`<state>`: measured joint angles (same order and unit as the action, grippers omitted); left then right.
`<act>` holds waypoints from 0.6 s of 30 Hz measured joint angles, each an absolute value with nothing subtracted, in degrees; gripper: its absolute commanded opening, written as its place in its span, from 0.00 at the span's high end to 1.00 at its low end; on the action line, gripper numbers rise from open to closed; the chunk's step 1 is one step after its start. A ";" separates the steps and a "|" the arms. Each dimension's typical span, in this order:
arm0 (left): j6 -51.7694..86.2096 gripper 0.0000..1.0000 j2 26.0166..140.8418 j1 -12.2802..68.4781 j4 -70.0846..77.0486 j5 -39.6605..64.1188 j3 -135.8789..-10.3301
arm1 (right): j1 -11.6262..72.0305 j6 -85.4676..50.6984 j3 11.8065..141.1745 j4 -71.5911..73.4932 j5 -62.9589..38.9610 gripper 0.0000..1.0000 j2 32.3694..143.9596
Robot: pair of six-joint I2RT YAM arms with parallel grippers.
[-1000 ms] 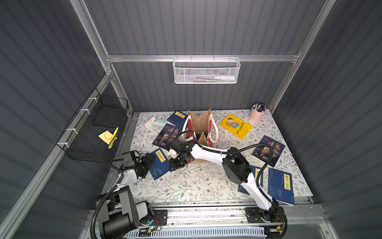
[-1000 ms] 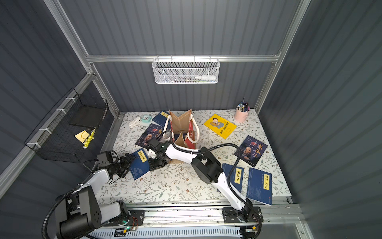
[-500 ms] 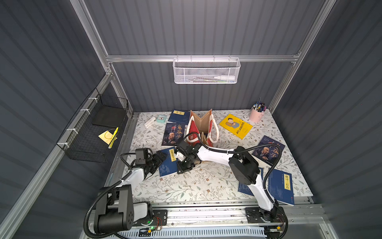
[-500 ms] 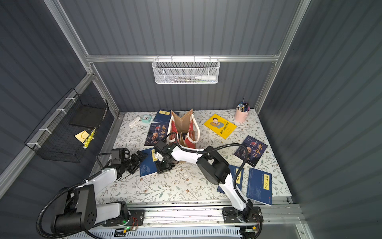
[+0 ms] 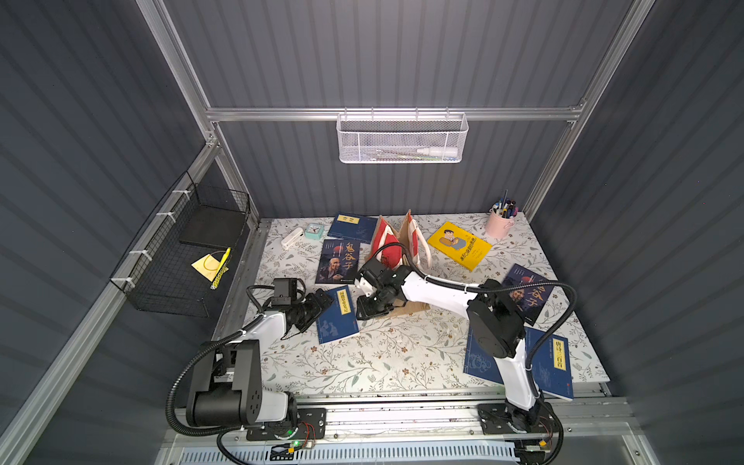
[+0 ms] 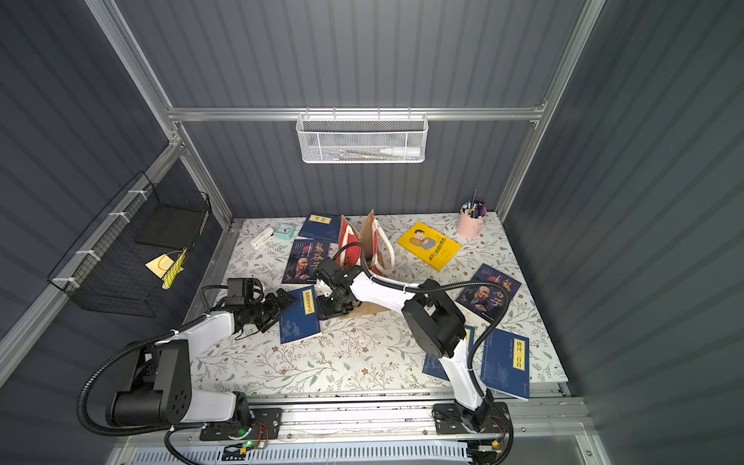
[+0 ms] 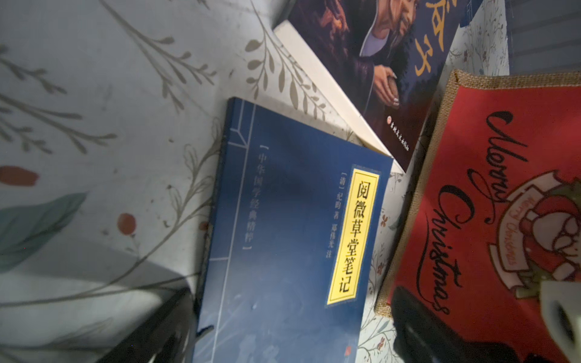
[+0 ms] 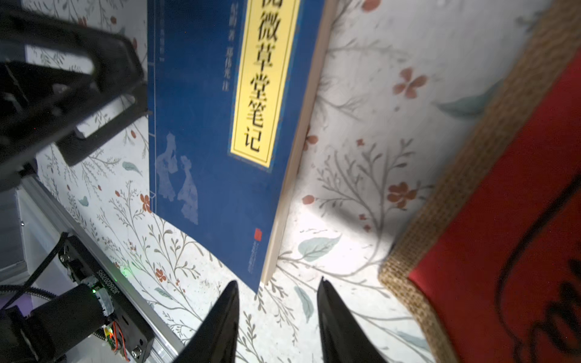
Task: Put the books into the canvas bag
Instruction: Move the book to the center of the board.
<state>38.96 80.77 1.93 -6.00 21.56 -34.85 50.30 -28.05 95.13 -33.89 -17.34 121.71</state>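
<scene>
"What's on the flowered table (image 5: 382,362)?"

"The biggest thing is the canvas bag (image 5: 388,251). It's upright toward the back, near the middle, with its red printed face (image 7: 503,204) turned toward the left arm. I can't see into it from here, so I can't say what's inside."

"And the books (image 5: 557,362)?"

"Every one I can see is out on the cloth. Two navy ones lie at the front right corner. There's a portrait book (image 5: 527,294) behind them, a yellow book (image 5: 459,245) to the right of the bag, another portrait book (image 5: 337,261) just to the left of it, and a navy one at the back."

"What about the arms?"

"Both are low at the navy book (image 5: 337,314) in front of the bag. Its near corner may be lifted slightly, though the shadow makes that hard to judge."

"And the jaws?"

"The left gripper (image 5: 320,312) is spread wide with one finger (image 8: 103,78) right at the spine edge, clamping nothing. The right gripper (image 8: 278,286) is between that book and the bag. Its tips are partly apart with bare cloth between them, just short of the book's corner."
</scene>
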 measured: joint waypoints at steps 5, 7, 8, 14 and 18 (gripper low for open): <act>38.02 0.03 82.89 1.93 -4.99 23.77 -35.86 | 49.98 -27.86 99.79 -34.04 -17.12 0.61 124.97; 37.76 0.04 83.83 1.93 -4.16 25.04 -36.23 | 50.11 -27.86 101.08 -34.26 -17.17 0.64 126.87; 37.67 0.05 84.27 1.93 -3.70 25.67 -36.34 | 50.22 -27.92 101.47 -34.33 -17.19 0.65 127.59; 36.73 0.10 85.62 1.87 -0.38 29.63 -35.68 | 50.33 -28.05 102.39 -34.89 -17.56 0.71 130.28; 36.14 0.17 85.91 1.83 2.07 32.97 -34.24 | 50.28 -28.16 102.30 -35.16 -17.54 0.75 130.30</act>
